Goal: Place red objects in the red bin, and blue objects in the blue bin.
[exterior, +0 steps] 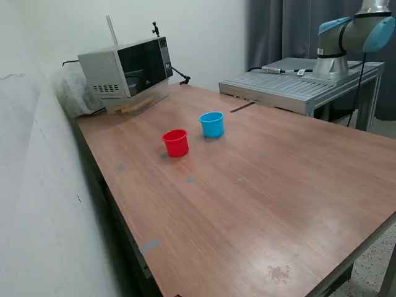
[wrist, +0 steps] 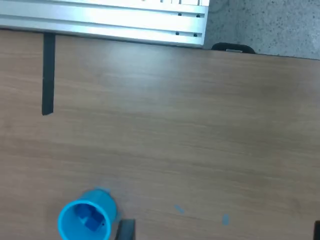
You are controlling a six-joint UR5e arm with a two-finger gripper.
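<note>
Brown wood tabletop [exterior: 266, 185] stretched bare around two upright cups. Below my pincer [wrist: 217, 236], whose dark tips barely showed, so I could not tell its opening, stood the blue cup [wrist: 85, 219], a dark blue cube [wrist: 89, 218] inside it. Beyond it sat the red cup [exterior: 176, 142], just beside. A microwave [exterior: 127, 71] stood well apart; nothing blocked either cup.
</note>
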